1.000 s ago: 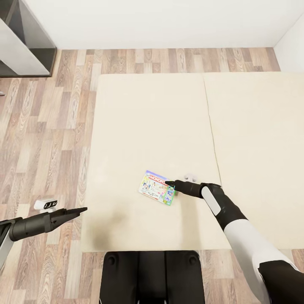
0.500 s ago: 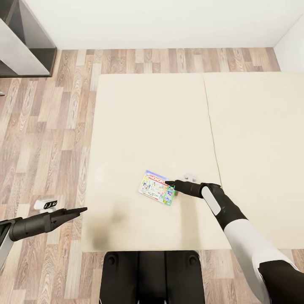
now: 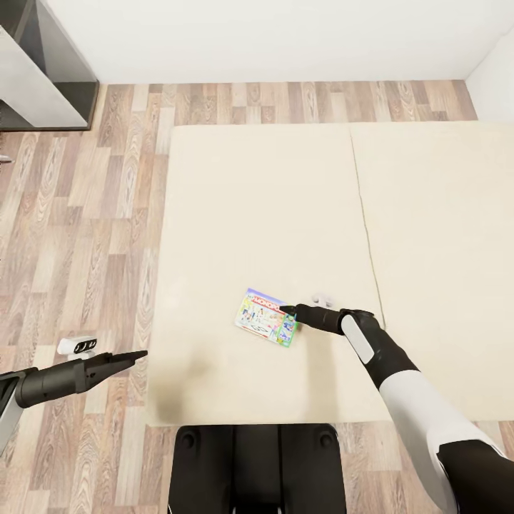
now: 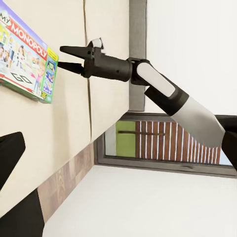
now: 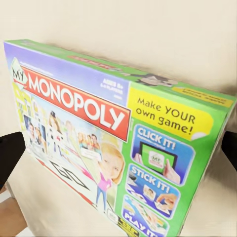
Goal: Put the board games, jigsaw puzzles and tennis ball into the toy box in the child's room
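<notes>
- Your right pincer [image 3: 288, 310] sits wide at the Monopoly box [image 3: 266, 317] edge, gripping it.
- Box is held above bed [image 3: 235, 200]; left pincer [image 3: 138, 354] is wide open, empty.
- Boxing not begun here.

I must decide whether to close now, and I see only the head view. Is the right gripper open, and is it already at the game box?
Observer: It is open. The left wrist view shows the right gripper with jaws apart, its tips at the edge of the box.
Operator: Which box is it?
Observer: The right wrist view reads "My Monopoly" on it; it is held up off the bed.
Operator: Is it between the fingers?
Observer: It seems so: there, a dark finger shows at each side of the box.
</notes>
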Controlling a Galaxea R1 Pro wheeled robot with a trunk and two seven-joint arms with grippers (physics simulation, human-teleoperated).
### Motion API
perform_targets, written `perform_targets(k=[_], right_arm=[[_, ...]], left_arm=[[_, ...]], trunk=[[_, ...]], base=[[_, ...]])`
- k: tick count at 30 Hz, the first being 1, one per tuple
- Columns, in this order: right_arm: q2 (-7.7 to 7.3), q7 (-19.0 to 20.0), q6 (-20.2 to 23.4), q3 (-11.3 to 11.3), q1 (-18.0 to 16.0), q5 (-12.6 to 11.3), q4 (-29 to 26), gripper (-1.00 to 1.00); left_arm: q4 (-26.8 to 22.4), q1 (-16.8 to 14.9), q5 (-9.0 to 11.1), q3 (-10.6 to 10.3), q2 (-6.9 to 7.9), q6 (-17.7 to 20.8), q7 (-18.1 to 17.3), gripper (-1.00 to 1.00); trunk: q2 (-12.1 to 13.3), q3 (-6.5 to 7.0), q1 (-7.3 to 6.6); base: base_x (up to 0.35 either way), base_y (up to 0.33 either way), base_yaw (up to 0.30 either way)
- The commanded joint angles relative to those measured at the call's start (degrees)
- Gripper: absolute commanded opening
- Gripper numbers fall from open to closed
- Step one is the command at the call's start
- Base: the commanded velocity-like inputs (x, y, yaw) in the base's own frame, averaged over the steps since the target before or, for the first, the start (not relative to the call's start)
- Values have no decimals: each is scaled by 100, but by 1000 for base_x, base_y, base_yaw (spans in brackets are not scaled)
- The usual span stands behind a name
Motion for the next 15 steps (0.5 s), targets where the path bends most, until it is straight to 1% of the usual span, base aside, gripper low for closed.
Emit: perform_targets(k=[1, 6, 15], right_arm=[[-7, 3, 20, 13, -2, -11, -5, 100], [-23, 8, 28, 13, -2, -21, -6, 100], [-14, 6, 27, 13, -2, -15, -6, 100]], left_arm=[[0, -2, -1, -2, 2, 61, -21, 100], [0, -2, -1, -2, 2, 61, -21, 100], [0, -2, -1, -2, 2, 61, -21, 100]], trunk=[[-9, -6, 3], [-9, -6, 3], [-9, -6, 3]], base=[[0, 168, 0], [0, 95, 0], [0, 12, 0]])
